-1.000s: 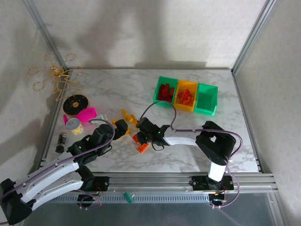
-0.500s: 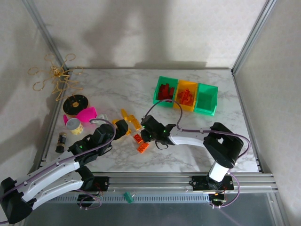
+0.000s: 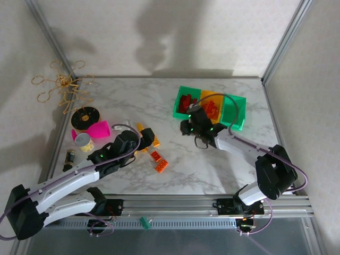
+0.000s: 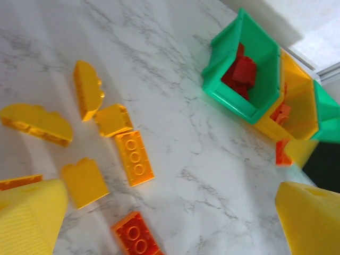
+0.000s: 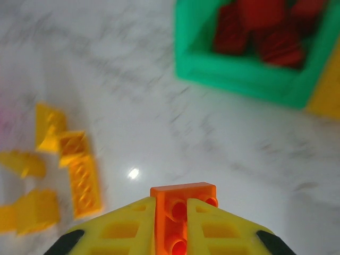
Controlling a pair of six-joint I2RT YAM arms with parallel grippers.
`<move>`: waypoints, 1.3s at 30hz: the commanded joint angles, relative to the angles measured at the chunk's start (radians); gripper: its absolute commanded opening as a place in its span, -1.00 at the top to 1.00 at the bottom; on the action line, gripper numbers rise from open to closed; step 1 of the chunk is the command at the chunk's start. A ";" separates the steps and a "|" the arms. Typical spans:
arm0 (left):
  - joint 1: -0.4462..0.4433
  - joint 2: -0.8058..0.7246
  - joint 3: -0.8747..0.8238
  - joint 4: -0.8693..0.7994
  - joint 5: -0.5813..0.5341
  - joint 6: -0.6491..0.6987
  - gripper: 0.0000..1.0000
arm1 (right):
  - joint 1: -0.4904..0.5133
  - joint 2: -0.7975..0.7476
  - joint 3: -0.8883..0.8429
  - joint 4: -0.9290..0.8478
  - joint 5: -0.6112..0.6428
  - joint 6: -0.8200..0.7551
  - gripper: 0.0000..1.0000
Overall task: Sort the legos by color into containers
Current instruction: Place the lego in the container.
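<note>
Top view: the right gripper (image 3: 189, 119) has left the loose legos (image 3: 156, 155) mid-table and swung up to the containers (image 3: 234, 123), now just beside the near corner of the left green bin (image 3: 177, 109). A second ago it was down among the pile. Its fingers can't be made out from up here. The left gripper (image 3: 149, 137) has pushed forward over the yellow pieces. The left green bin holds red, the middle bin (image 3: 201, 118) holds orange, and the right green one looks bare.

Left wrist: the left gripper (image 4: 170, 226) stands wide, yellow fingers (image 4: 32, 212) far apart with nothing between them. Below lie a flat yellow brick (image 4: 134, 158), curved yellow ones (image 4: 87, 89) and an orange one (image 4: 135, 239), all on the marble table (image 4: 175, 79).

Right wrist: the right gripper (image 5: 180, 226) is narrowed on an orange brick (image 5: 180, 204), pinched upright between the fingers (image 5: 127, 226). It hangs over bare table, short of the red-filled green bin (image 5: 239, 87).

So a pick is done and the carry is under way. That brick likely belongs one bin further right, not in the red one. Several yellow and orange pieces remain unsorted.
</note>
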 commanded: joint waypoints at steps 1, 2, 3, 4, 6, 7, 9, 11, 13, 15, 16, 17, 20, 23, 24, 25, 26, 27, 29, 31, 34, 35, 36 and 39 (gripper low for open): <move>0.006 0.044 0.053 0.092 0.042 0.046 -0.99 | -0.102 0.008 0.071 -0.016 0.071 -0.078 0.65; 0.006 0.065 0.070 0.100 0.045 0.053 -0.99 | -0.138 0.025 0.090 -0.005 0.087 -0.093 0.65; 0.006 0.086 0.087 0.107 0.052 0.063 -0.99 | -0.171 0.050 0.113 0.002 0.098 -0.106 0.64; 0.007 0.103 0.102 0.113 0.056 0.068 -0.99 | -0.197 0.076 0.134 0.009 0.100 -0.117 0.64; 0.006 0.138 0.129 0.127 0.068 0.084 -0.99 | -0.259 0.142 0.188 0.020 0.104 -0.138 0.64; 0.006 0.152 0.138 0.134 0.074 0.090 -0.99 | -0.277 0.168 0.208 0.034 0.101 -0.151 0.63; 0.006 0.178 0.158 0.141 0.081 0.099 -0.99 | -0.306 0.242 0.266 0.056 0.100 -0.175 0.57; 0.008 0.192 0.171 0.144 0.082 0.103 -0.99 | -0.322 0.313 0.344 0.033 0.104 -0.184 0.55; 0.009 0.199 0.177 0.148 0.082 0.108 -0.99 | -0.337 0.364 0.404 0.024 0.102 -0.193 0.44; 0.012 0.200 0.177 0.154 0.083 0.111 -0.99 | -0.346 0.395 0.445 0.023 0.087 -0.203 0.34; 0.013 0.200 0.178 0.153 0.084 0.111 -0.99 | -0.347 0.402 0.459 0.016 0.085 -0.207 0.30; 0.015 0.199 0.180 0.151 0.084 0.110 -0.99 | -0.347 0.403 0.474 0.006 0.085 -0.208 0.23; 0.018 0.193 0.174 0.149 0.084 0.109 -0.99 | -0.346 0.374 0.465 0.005 0.060 -0.213 0.12; 0.021 0.182 0.158 0.145 0.081 0.107 -0.99 | -0.332 0.309 0.395 0.022 0.010 -0.199 0.10; 0.023 0.178 0.153 0.140 0.080 0.105 -0.99 | -0.323 0.289 0.372 0.022 0.001 -0.189 0.09; 0.025 0.172 0.148 0.133 0.078 0.099 -0.99 | -0.311 0.262 0.344 0.022 -0.013 -0.176 0.07; 0.026 0.165 0.140 0.128 0.078 0.097 -0.99 | -0.296 0.240 0.317 0.021 -0.024 -0.170 0.06; 0.026 0.157 0.132 0.124 0.077 0.094 -0.99 | -0.280 0.221 0.297 0.018 -0.026 -0.168 0.05; 0.030 0.135 0.115 0.106 0.070 0.088 -0.99 | -0.229 0.173 0.250 0.010 -0.018 -0.163 0.03; 0.034 0.108 0.102 0.076 0.061 0.082 -0.99 | -0.177 0.135 0.209 0.002 -0.027 -0.155 -0.01; 0.038 0.050 0.069 0.030 0.041 0.067 -0.99 | -0.090 0.099 0.163 -0.022 -0.040 -0.148 -0.08; 0.038 0.024 0.052 0.019 0.030 0.062 -0.99 | -0.059 0.089 0.146 -0.028 -0.038 -0.147 -0.10; 0.039 0.004 0.034 0.008 0.019 0.055 -0.99 | -0.030 0.081 0.131 -0.029 -0.032 -0.142 -0.13; 0.045 -0.066 -0.011 -0.036 0.001 0.020 -0.99 | 0.061 0.067 0.087 -0.014 -0.050 -0.146 -0.19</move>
